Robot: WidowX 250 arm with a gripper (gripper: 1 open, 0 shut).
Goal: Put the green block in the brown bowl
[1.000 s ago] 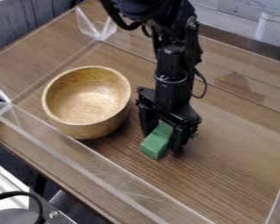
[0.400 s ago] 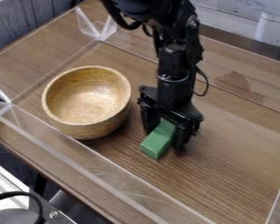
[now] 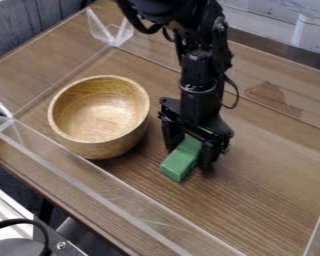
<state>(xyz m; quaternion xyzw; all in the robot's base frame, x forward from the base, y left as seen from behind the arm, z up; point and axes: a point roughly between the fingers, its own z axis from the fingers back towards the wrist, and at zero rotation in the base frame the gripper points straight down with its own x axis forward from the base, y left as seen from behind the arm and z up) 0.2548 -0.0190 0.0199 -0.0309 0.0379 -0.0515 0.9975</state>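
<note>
Block: the green block is lying flat on the wooden table, just beside the brown bowl, toward four o'clock from the bowl's middle; its long side is running roughly from one o'clock to seven o'clock.
Tool: the black tool is standing wide open over the block's one o'clock end, its fingers reaching down around that end; whether they are touching it, the view is not showing clearly.
Arm: the black arm is coming in from twelve o'clock and is hiding part of the block's far end.
Bowl: it is sitting upright at ten o'clock from the block, its wide mouth facing up and nothing showing inside.
Handling: the block is looking light, stiff and hard to harm, probably wood or plastic; its smooth flat faces may be letting it turn or slide if pinched off-centre.
Where to hold: the two long sides are offering the best grip, near the middle of the length; a hold on the one o'clock end alone could be leaving the seven o'clock end drooping.
Next move: the job is seeming to call for settling the fingers squarely along those sides, closing, then lifting clear of the thick rim before going toward ten o'clock.
Risk: a low carry could be knocking the rim and shoving the bowl.
</note>
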